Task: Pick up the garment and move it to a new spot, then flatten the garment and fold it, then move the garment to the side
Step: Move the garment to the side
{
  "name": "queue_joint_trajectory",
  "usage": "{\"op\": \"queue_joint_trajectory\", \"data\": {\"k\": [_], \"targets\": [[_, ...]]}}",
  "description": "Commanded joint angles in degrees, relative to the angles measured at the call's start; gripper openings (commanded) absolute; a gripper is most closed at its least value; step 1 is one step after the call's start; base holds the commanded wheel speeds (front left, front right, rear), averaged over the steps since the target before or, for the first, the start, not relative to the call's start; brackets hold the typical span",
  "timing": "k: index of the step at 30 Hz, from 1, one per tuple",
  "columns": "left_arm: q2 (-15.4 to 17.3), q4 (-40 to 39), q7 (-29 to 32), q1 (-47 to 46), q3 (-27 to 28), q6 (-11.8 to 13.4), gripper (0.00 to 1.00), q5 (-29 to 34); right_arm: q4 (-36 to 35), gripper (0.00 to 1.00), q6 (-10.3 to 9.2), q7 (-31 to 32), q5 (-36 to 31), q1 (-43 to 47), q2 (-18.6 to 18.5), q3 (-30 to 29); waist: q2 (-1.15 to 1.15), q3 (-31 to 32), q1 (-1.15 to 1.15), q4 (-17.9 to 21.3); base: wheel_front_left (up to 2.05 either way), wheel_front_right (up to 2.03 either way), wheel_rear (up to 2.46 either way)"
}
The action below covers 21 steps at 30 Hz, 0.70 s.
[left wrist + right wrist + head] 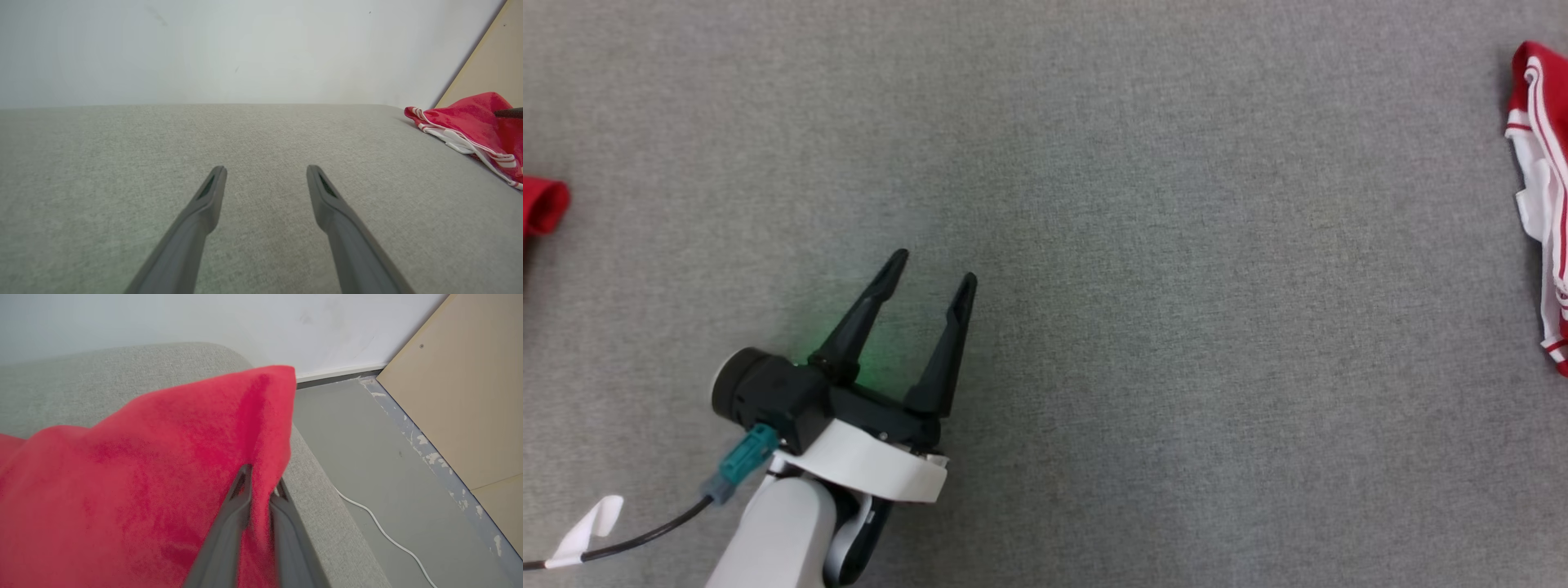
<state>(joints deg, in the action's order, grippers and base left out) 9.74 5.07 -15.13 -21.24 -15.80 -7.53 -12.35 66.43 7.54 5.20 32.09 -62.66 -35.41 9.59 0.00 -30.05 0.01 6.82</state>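
Head view: the garment (1539, 204) is cut by the right edge, so its full shape cannot be told. A red cloth (543, 204) is cut by the left edge, and whether it is another garment is unclear. My left forearm (768, 531) and its cable (645, 535) run out at bottom and left. Left wrist view: the garment runs off the right edge, where a dark tip (510, 112) shows too little to name. Right wrist view: a fold of the garment is between the tips of my right fingers (233, 522). The garment leaves the frame at left and bottom, and a white cord (380, 528) exits below.
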Motion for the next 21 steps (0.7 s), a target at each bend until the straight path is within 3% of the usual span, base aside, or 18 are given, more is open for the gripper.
{"op": "queue_joint_trajectory", "data": {"k": [1, 7, 10, 16, 21], "targets": [[-0.07, 0.2, 0.01, -0.34, 0.24, 0.08, 1.0, -0.67, 1.24, 1.0, -0.12, -1.07, -1.32, -1.01, 0.76, 0.15, 0.0, 0.82, -0.01, -0.21, 0.0, 0.0, 0.0], [-1.04, 0.71, 0.01, 0.93, 1.25, 0.08, 1.0, -0.82, 3.53, 1.0, -0.12, -8.07, -7.68, -2.78, 0.72, 1.26, 0.0, 5.08, -0.01, -0.6, 0.0, 0.0, 0.0], [-1.76, 1.1, 0.01, 2.04, 2.37, 0.08, 1.0, -0.98, 2.8, 1.0, -0.12, -10.72, -9.65, -3.09, 3.33, 2.19, 0.0, 8.61, -0.01, -0.76, 0.0, 0.0, 0.0], [-2.88, 1.74, 0.01, 5.16, 5.82, 0.27, 1.0, -0.7, -3.2, 1.0, -0.12, -14.47, -8.48, 0.87, 7.37, 4.93, 0.0, 16.62, -0.01, -1.47, 0.0, 0.0, 0.0], [-3.18, 2.5, 0.01, 8.12, 9.51, 1.31, 1.0, 0.37, -12.42, 1.0, -0.12, -15.21, -5.17, 6.88, 8.81, 7.91, 0.0, 22.83, -0.01, -2.16, 0.0, 0.0, 0.0]]}}
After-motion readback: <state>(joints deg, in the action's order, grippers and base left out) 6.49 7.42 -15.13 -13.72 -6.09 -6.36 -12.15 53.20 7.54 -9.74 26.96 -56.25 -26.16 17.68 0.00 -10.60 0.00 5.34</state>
